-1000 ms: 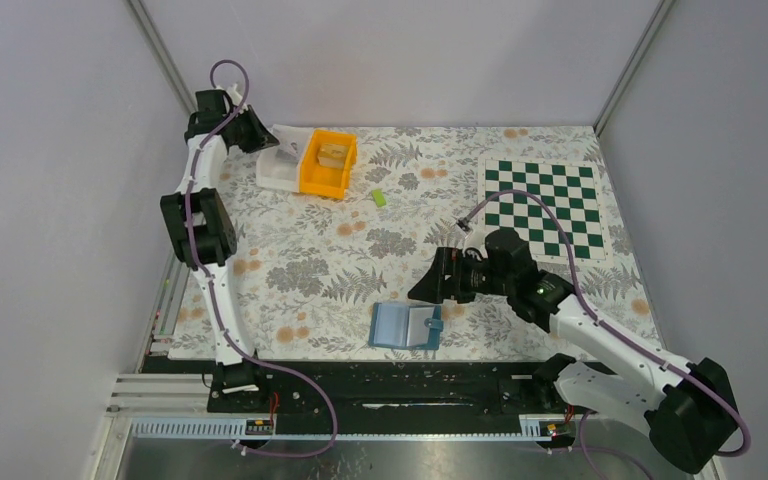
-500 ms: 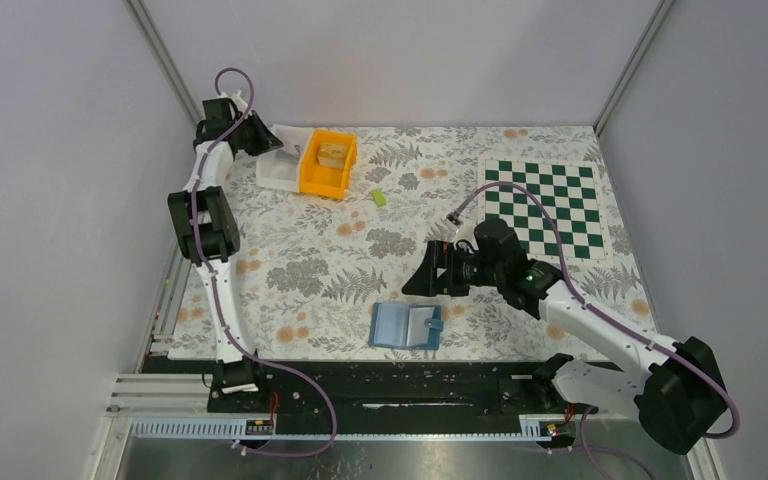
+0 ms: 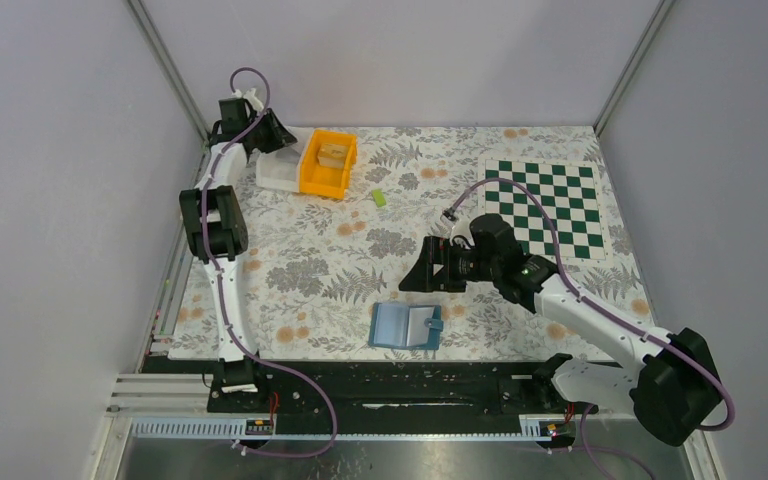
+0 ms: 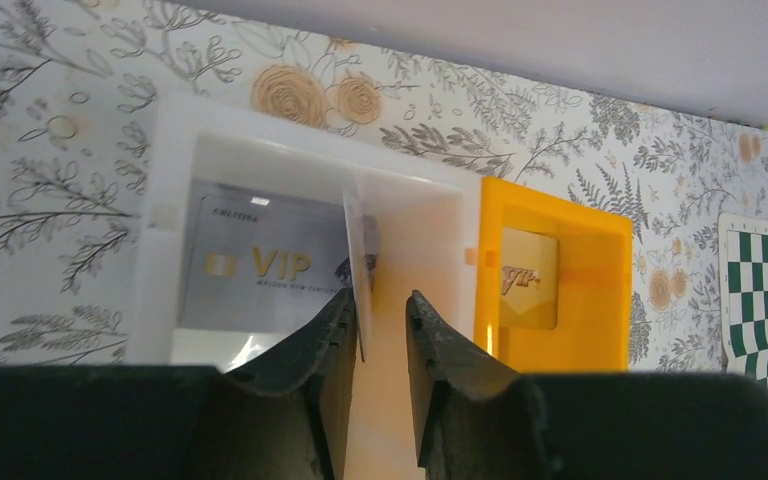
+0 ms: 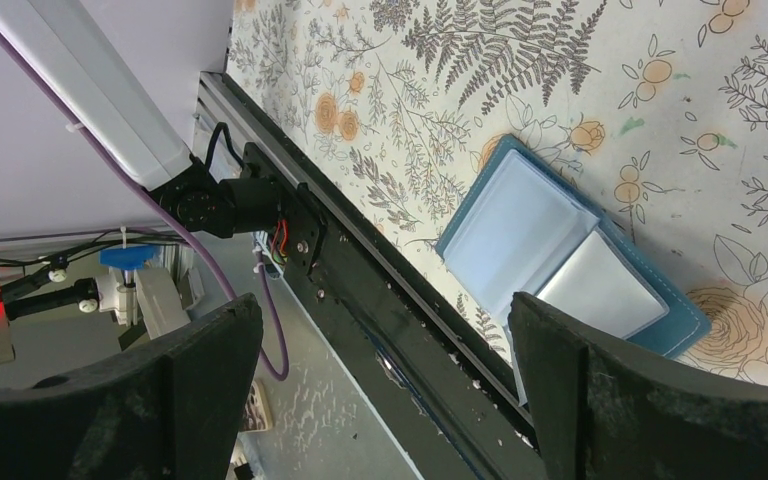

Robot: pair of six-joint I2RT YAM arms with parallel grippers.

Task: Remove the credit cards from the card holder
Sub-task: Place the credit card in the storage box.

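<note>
White bin: VIP card point(image 4: 260, 265) (left-wrist view only)

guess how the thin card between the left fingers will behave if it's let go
The card stands straight on edge, so it is probably stiff and light. With the left gripper's jaws wider than it, it will likely tip flat into the white bin, maybe sliding on the glossy VIP card.

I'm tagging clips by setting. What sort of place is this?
Probably a robotics lab test cell: plain grey panel walls around a floral-clothed table, two white-and-black robot arms bolted to a black rail, and a green chessboard mat as a prop.
</note>
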